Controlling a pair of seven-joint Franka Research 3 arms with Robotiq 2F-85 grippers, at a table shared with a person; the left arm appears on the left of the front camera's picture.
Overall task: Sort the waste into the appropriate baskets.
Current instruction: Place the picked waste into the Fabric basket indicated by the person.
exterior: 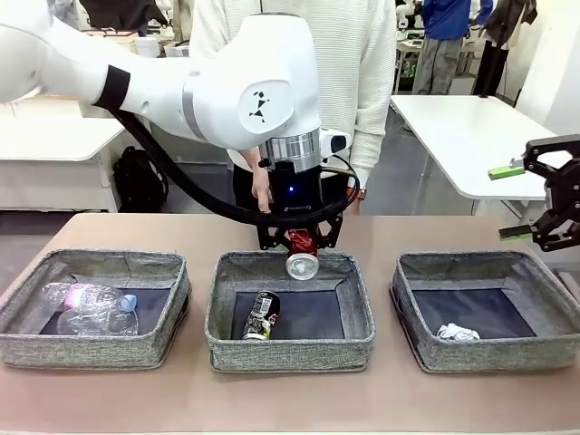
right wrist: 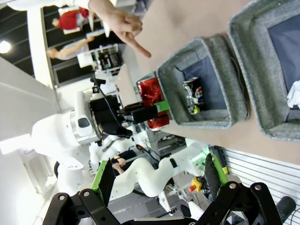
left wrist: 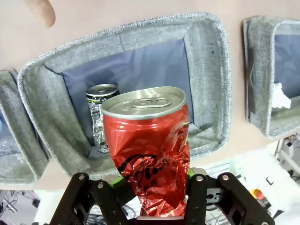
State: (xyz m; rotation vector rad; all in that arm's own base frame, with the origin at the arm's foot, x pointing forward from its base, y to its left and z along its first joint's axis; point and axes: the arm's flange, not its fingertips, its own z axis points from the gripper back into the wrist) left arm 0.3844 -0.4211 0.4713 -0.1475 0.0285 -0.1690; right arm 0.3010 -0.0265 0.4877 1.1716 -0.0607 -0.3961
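My left gripper [exterior: 301, 243] hangs over the back edge of the middle basket [exterior: 290, 349], shut on a crumpled red soda can [exterior: 302, 254]. In the left wrist view the red can [left wrist: 150, 150] stands between the green pads, above this basket [left wrist: 211, 84]. A black soda can [exterior: 261, 315] lies inside it. The left basket [exterior: 91, 263] holds clear plastic bottles [exterior: 91, 308], one blue-capped with a pink label. A white paper wad [exterior: 458, 333] lies in the right basket [exterior: 489, 263]. My right gripper [exterior: 510, 201] is open and raised at the far right, holding nothing.
A person stands across the table behind the left arm, one hand [exterior: 261, 186] close to the gripper. In the right wrist view that hand [right wrist: 122, 23] points a finger down at the table. White tables stand behind.
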